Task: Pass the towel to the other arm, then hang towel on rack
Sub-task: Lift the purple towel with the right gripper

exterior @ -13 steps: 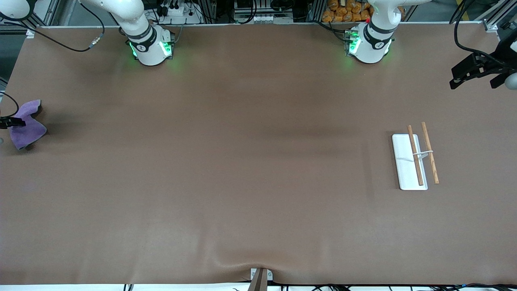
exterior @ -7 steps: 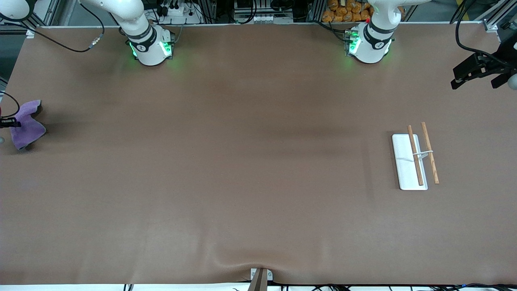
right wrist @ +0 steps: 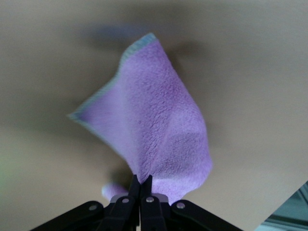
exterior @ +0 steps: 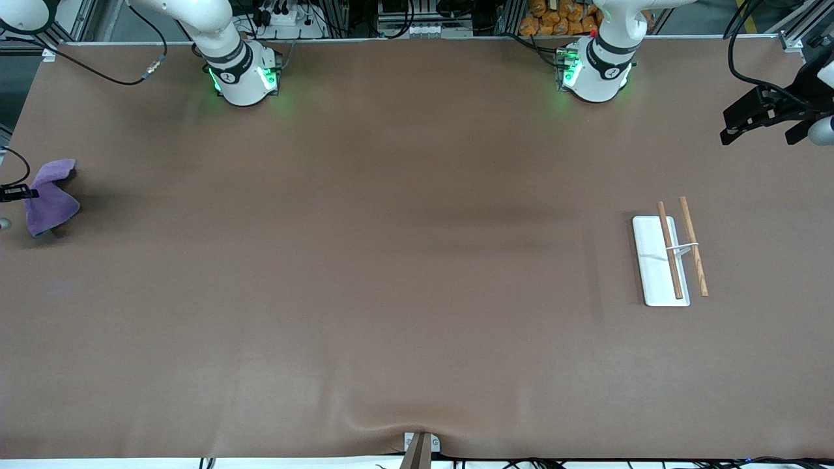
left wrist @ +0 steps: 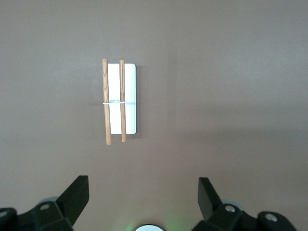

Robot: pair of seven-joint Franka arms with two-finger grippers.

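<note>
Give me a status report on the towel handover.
Right gripper shut on towel, lifting it at right arm's table end. Left gripper open, waiting above rack. Nothing in the way.

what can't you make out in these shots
- Right claw: front view's edge cuts off nearly all of it.
- Towel: right wrist view, pinched corner hidden between the shut fingers; far edges blurred.
- Rack: wire bracket too thin to trace in either view.
- Left claw: finger bases cropped in left wrist view.
</note>
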